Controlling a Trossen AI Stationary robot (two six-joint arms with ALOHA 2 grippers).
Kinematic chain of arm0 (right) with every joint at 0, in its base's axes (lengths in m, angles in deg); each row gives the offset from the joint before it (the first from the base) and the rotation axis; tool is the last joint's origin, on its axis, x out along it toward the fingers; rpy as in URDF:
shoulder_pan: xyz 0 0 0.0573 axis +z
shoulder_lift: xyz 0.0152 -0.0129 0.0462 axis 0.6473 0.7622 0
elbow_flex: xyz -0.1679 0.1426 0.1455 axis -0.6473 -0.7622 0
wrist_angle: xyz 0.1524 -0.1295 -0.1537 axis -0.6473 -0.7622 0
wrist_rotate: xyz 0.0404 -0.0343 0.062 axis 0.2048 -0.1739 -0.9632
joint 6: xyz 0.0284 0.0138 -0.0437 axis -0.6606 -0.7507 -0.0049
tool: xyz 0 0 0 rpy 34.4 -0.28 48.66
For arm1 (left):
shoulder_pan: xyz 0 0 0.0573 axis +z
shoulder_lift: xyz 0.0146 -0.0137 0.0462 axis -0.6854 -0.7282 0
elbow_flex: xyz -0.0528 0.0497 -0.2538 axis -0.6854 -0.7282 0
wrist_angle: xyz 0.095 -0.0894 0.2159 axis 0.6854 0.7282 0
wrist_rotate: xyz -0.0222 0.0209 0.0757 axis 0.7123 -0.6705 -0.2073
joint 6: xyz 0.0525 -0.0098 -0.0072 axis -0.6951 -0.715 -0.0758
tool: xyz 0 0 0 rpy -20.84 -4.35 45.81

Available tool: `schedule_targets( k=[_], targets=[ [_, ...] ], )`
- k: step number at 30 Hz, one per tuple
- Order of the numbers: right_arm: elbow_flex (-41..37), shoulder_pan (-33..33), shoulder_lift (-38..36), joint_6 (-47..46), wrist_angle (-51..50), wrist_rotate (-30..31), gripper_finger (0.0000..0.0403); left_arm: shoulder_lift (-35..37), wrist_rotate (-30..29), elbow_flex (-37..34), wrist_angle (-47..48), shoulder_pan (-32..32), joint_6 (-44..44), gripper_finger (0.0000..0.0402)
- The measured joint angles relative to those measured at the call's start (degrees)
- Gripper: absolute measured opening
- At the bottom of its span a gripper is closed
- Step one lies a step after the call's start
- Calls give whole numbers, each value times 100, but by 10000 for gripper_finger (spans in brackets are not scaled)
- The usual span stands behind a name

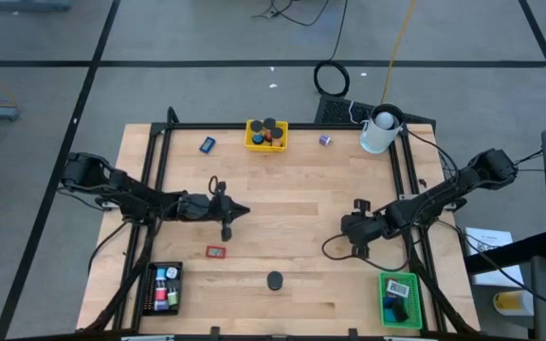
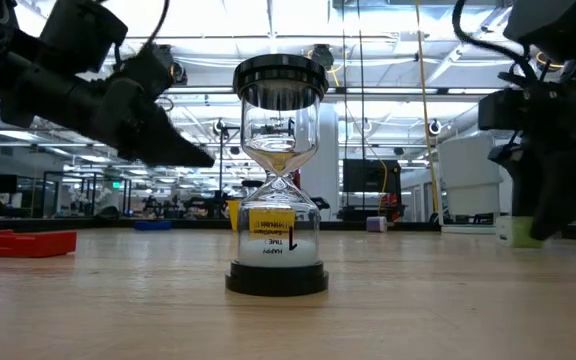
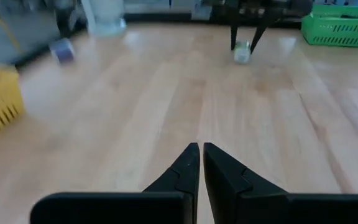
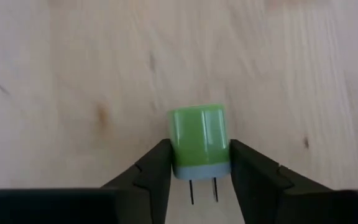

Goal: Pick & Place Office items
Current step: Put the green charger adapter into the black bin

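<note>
1. Right gripper (image 4: 199, 171) sits right of centre in the high view, low over the table (image 1: 292, 213). Its fingers (image 4: 154, 171) stand on either side of a green plug adapter (image 4: 197, 140), touching or almost touching its sides; I cannot tell whether the grip is firm. The adapter has a grey base with two metal prongs.
2. In the left wrist view the same adapter (image 3: 242, 52) shows at top centre, small, between the right arm's two dark fingers.
3. Left gripper (image 3: 200, 163) is left of centre in the high view, above bare wood, fingers pressed together, tips nearly meeting, nothing between them.
4. Hourglass (image 2: 279, 180): stands upright at centre of the low view, black top and base, yellow label. In the high view it shows as a dark round cap (image 1: 274, 280) at lower centre.
5. Red flat item (image 1: 216, 252) lies below the left gripper in the high view; at the left edge of the low view (image 2: 20, 243).
6. Blue item (image 1: 207, 144) lies at upper left of the table; small purple item (image 1: 325, 140) at upper centre-right, near the white cup (image 1: 377, 133).
7. Yellow tray (image 1: 266, 134), top centre: holds dark round and coloured pieces.
8. Black tray (image 1: 164, 287), lower left: holds blue, green, pink and white blocks.
9. Green tray (image 1: 399, 299), lower right: holds a white piece, a dark piece and a blue piece.
</note>
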Motion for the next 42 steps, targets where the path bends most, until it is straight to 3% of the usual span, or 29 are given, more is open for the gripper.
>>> schedule_targets(
  k=[5,8,13,16,20,26,32,42],
  targets=[
    [2,-71,0,563,919,423,134,0,212,0,325,214,657,31],
    [2,-204,0,908,1383,859,134,-93,163,-2,-82,422,1319,31],
    [4,-468,116,1630,2087,1581,134,-706,1020,121,-1356,827,2763,32],
    [5,-617,346,2188,2704,1677,133,-1142,1478,437,-1351,987,3350,48],
    [29,-755,821,2864,3795,1679,133,-1764,2058,1117,-1356,978,3875,98],
    [487,-731,1527,3344,4058,2428,133,-2147,2073,1850,-1295,911,4064,189],
    [957,-726,1936,3608,4124,2572,133,-2151,1813,2061,-910,1005,4292,258],
    [1227,-797,2021,3863,4104,2575,133,-2151,1299,2294,-506,955,4313,285]
  ],
)
